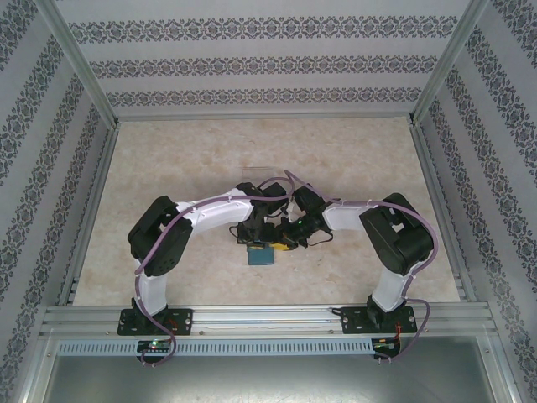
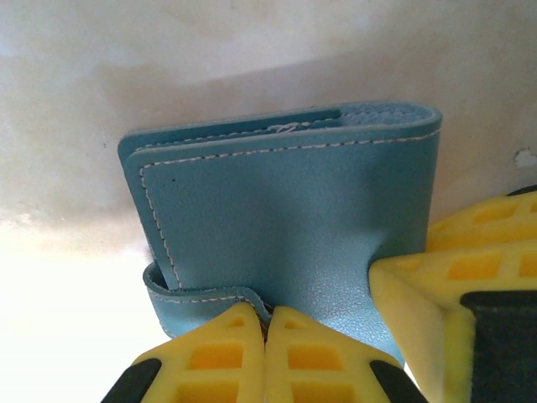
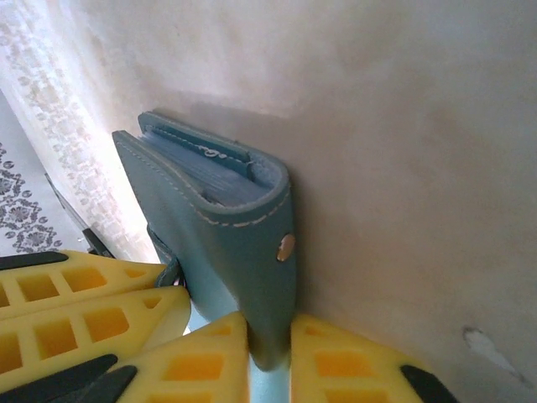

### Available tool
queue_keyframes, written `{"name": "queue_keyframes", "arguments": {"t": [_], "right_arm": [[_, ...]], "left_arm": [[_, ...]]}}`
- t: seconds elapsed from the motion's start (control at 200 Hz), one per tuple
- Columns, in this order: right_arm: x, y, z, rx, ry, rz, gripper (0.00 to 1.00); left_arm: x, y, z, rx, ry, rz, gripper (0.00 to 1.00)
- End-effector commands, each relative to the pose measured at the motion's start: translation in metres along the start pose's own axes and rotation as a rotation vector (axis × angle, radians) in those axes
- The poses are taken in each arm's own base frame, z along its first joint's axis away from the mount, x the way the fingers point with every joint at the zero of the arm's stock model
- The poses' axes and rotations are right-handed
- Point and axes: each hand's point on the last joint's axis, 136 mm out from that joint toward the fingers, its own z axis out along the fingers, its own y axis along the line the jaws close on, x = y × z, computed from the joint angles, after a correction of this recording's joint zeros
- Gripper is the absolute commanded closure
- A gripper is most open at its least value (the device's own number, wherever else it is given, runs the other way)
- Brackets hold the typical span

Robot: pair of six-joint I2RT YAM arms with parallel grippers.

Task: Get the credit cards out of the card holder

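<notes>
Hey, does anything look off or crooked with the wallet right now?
Slightly. The card holder is folded shut and pinched at the strap tab by the left gripper and at the fold by the right gripper; its cover is dimpled where a right finger presses in. Nothing looks torn.

Beige marbled table (image 1: 352,159), patterned walls (image 1: 252,63)

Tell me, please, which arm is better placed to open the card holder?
Probably left: the left fingers pinch the strap tab, while the right fingers clamp the card holder at its fold.

Bright diffuse light, glare at left.
</notes>
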Motion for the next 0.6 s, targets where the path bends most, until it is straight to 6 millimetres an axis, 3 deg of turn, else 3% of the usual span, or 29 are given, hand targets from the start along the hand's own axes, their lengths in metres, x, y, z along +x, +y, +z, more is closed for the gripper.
{"name": "queue_keyframes", "arguments": {"t": [0.0,0.3,0.6], "right_arm": [[-0.004,-0.006,0.004,0.04,-0.021,-0.004,0.9],[-0.005,-0.008,-0.001,0.066,-0.034,-0.005,0.97],[-0.004,-0.015,-0.008,0.123,-0.045,-0.006,0.95]], "left_arm": [[0.006,0.011,-0.007,-0.049,-0.012,0.029,0.95],[0.011,0.037,-0.019,-0.098,-0.035,0.001,0.96],[0.014,0.052,-0.025,-0.047,-0.055,-0.032,0.9]]}}
